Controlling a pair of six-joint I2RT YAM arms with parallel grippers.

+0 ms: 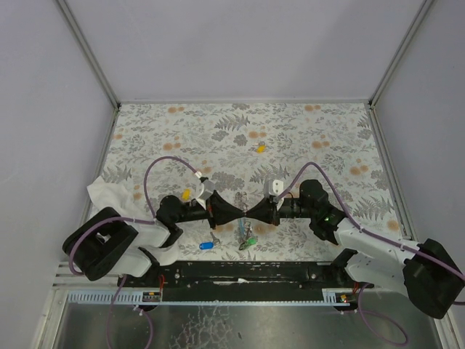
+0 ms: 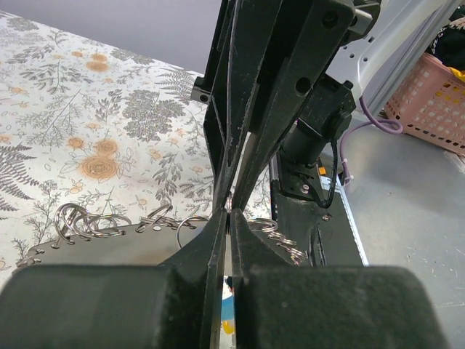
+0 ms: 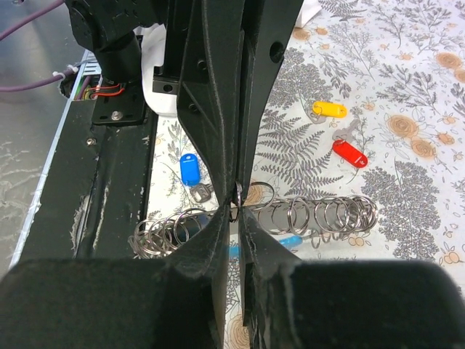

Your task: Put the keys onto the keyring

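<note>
From above, both arms lie low and stretched toward each other over the flowered table (image 1: 305, 131), with the left gripper (image 1: 236, 211) and right gripper (image 1: 253, 211) tip to tip. At that meeting the keyring (image 1: 243, 230) is held up off the table, with a green key (image 1: 250, 241) just below. A blue key (image 1: 206, 245) sits near, a yellow key (image 1: 186, 194) is by the left arm, and a second yellow key (image 1: 259, 147) lies well apart. A white cloth (image 1: 109, 193) lies at the left edge.

Left wrist: the left gripper's fingers (image 2: 203, 240) are closed to a slit, and I cannot tell what they pinch. Silver coils show beside them. A pink basket (image 2: 429, 102) off the table holds dark and yellow things, too cropped to name.

Right wrist: the right gripper's tips are pinched together on a small loop of the keyring, whose silver coil stretches out to either side. A red key (image 3: 349, 153) lies near the yellow key, beyond the coil
</note>
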